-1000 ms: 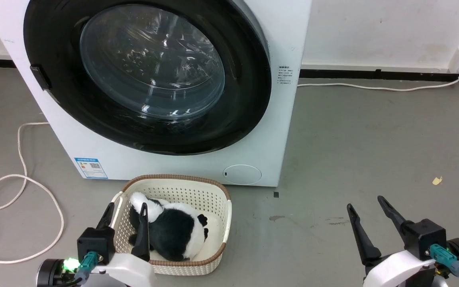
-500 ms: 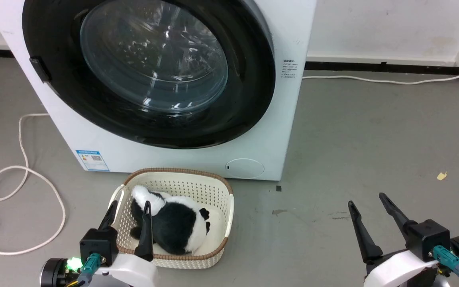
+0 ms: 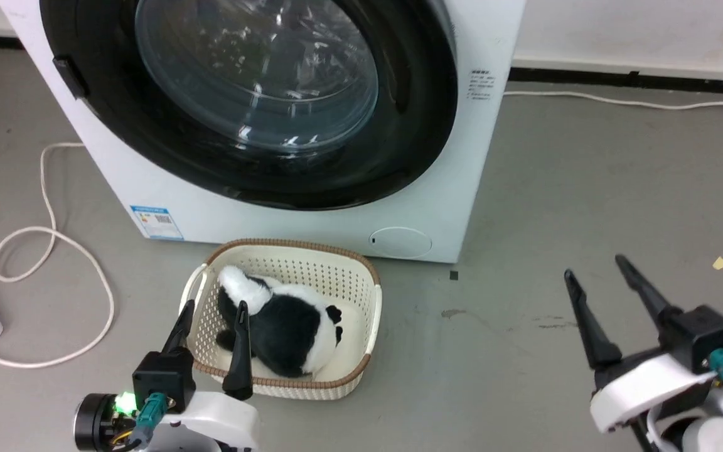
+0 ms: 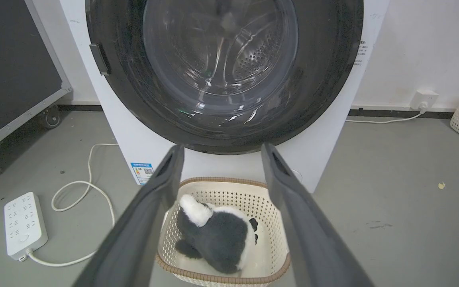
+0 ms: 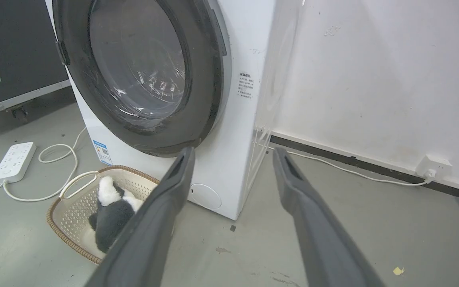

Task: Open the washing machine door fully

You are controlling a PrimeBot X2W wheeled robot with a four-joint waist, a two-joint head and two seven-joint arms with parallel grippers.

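Note:
The washing machine door (image 3: 255,81) is a big round one with a glossy black rim and a bulging glass centre, and it lies against the white machine's front. A small dark tab sits on its left rim. The door (image 4: 221,59) faces the left wrist view, and the right wrist view shows the door (image 5: 138,75) at an angle. My left gripper (image 3: 214,307) is open and empty above the basket's near side, well short of the door. My right gripper (image 3: 594,267) is open and empty over bare floor, right of the machine. Both the left gripper (image 4: 222,146) and the right gripper (image 5: 234,149) point toward the machine.
A cream basket (image 3: 299,243) holding a black-and-white plush toy (image 3: 286,326) stands on the floor in front of the machine. A white power strip (image 4: 24,223) and looped cord (image 3: 54,251) lie at the left. A small round white flap (image 3: 400,242) is low on the machine.
The whole head view has shifted, so the camera moved: the machine now sits higher and more to the right. The right gripper reaches slightly farther forward over the floor. Both grippers stay open.

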